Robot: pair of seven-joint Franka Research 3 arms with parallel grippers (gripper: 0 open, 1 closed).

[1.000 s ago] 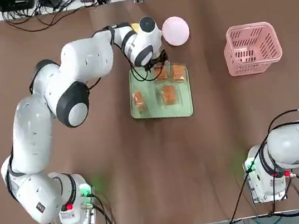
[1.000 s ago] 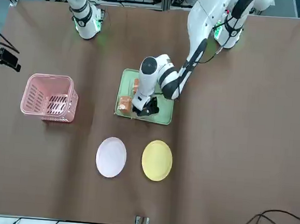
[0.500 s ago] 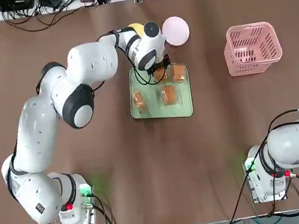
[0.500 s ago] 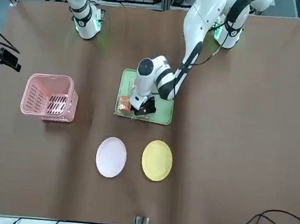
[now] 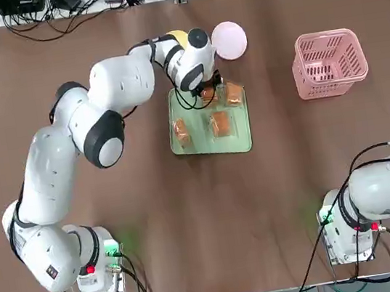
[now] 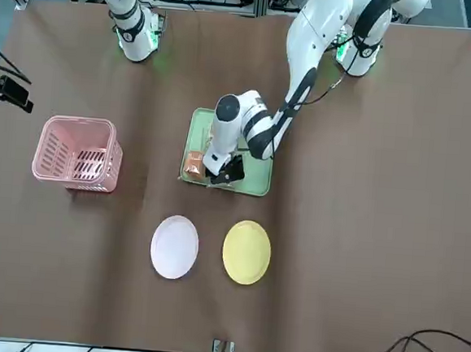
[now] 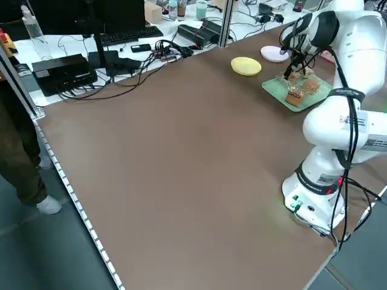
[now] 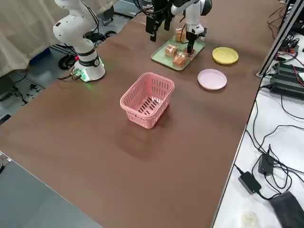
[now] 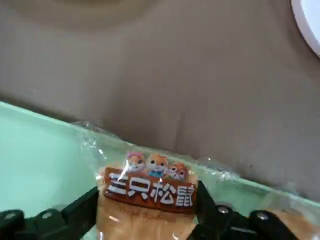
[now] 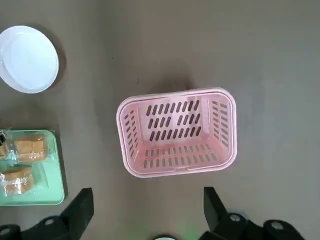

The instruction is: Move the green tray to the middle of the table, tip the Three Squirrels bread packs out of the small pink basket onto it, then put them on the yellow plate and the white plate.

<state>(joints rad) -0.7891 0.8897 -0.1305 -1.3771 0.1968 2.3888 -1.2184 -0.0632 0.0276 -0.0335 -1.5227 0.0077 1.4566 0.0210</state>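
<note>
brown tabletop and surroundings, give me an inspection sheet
surface: flat brown tabletop, plain finish
tray: pale green, low-rimmed, bearing all four clear-wrapped bread packs
basket: pink slatted plastic, upright, no packs inside
plates: round yellow and round pinkish-white, side by side, both bare
clutter: black adapters on the white side desk
left gripper: at the tray, jaws closing around one pack, still open
right gripper: parked at the robot's right, jaws open, holding nothing
cables: black, along both arms; more tangled beyond the far edge
surroundings: person's legs beside the table
</note>
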